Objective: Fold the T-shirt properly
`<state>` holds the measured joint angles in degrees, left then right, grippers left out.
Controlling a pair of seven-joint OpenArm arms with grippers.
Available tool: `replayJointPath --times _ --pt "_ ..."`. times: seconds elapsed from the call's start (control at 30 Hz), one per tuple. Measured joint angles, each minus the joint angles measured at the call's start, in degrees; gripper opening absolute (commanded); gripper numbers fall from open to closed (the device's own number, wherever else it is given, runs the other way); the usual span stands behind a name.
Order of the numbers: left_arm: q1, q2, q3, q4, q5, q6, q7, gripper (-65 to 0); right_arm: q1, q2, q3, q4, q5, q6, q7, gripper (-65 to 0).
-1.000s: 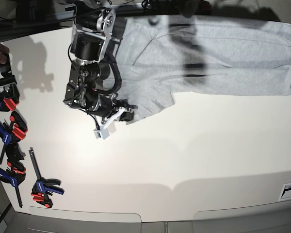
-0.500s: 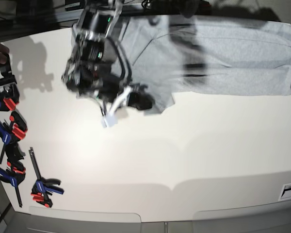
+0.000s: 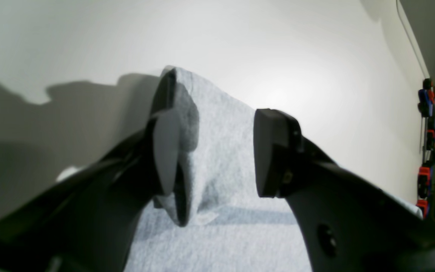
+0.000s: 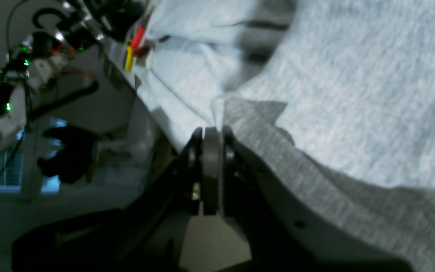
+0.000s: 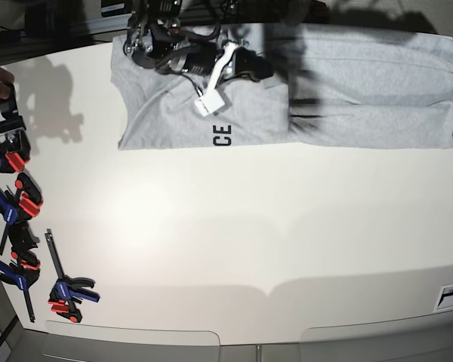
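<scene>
Light heather-grey cotton T-shirt (image 5: pixel 302 90) upper frame, black lettering showing; right gripper (image 4: pixel 212 130) pinched on its fabric, left gripper (image 3: pixel 217 151) jaws apart straddling a corner.

Grey T-shirt (image 5: pixel 347 83), half-folded, lettering up

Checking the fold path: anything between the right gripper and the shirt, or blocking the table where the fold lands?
Nothing visible. The right gripper is shut on the T-shirt fabric, so no gap remains. The clamps lie along the table edge, apart from the shirt. The left gripper stands open over a shirt corner.
</scene>
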<state>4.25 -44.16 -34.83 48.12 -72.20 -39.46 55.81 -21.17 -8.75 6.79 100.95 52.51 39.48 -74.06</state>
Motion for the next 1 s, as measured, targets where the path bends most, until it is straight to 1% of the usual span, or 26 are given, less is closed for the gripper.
replayJointPath --times 0.1,0.17,0.2,0.23,0.33,0.43,0.5,0.63,0.73,0.8,0.87,0.93,1.0 --pt "0.00 0.00 0.00 0.00 -0.02 -0.02 0.00 -35.7 -0.42 0.02 0.00 0.00 -0.22 0.02 -0.70 -65.0" --pt "0.00 0.02 0.00 0.00 -0.02 -0.02 0.00 -35.7 -0.24 0.02 0.02 0.00 -0.72 0.00 -0.55 -49.4" --pt "0.00 0.02 0.00 0.00 -0.02 0.00 0.00 -35.7 -0.24 0.02 0.00 0.00 -1.51 0.02 0.04 -42.8" --pt "0.00 0.02 0.00 0.00 -0.02 0.00 -0.07 -35.7 -0.26 0.02 0.00 0.00 -1.53 0.02 0.26 -39.4" --pt "0.00 0.00 0.00 0.00 -0.02 0.00 -0.55 -35.7 -0.26 0.02 0.00 0.00 -1.49 0.00 0.85 -39.1" --pt "0.00 0.00 0.00 0.00 -0.02 0.00 -3.19 -35.7 0.02 0.02 0.02 0.00 -1.31 0.00 1.16 -39.1" --pt "-0.02 0.04 -0.76 0.00 0.00 -0.02 -3.26 -35.7 0.20 0.02 0.02 0.50 0.20 0.00 1.14 -39.1" --pt "0.15 0.28 -5.77 0.00 0.00 0.00 -3.04 -35.7 0.24 0.02 0.04 5.27 2.84 0.00 1.90 -39.1" --pt "1.81 0.02 -10.56 0.00 -0.07 0.00 -1.86 -35.7 0.22 0.02 0.07 8.83 2.60 0.00 2.19 -39.1" --pt "3.58 0.00 -12.44 0.00 -0.04 -0.02 -1.33 -35.7 0.22 0.00 0.07 10.56 2.80 0.00 2.71 -39.1" --pt "5.75 0.00 -12.79 0.00 -0.02 -0.04 0.81 -35.4 0.24 0.00 0.07 11.30 2.99 0.00 3.74 -39.1" --pt "8.00 0.26 -12.72 0.00 0.07 -0.02 1.22 -33.0 0.37 0.00 0.07 11.30 2.78 0.00 3.80 -39.1" --pt "10.69 0.35 -12.70 0.00 -0.02 -0.02 1.03 -28.7 0.52 0.00 0.07 11.30 2.34 0.00 3.69 -39.1"
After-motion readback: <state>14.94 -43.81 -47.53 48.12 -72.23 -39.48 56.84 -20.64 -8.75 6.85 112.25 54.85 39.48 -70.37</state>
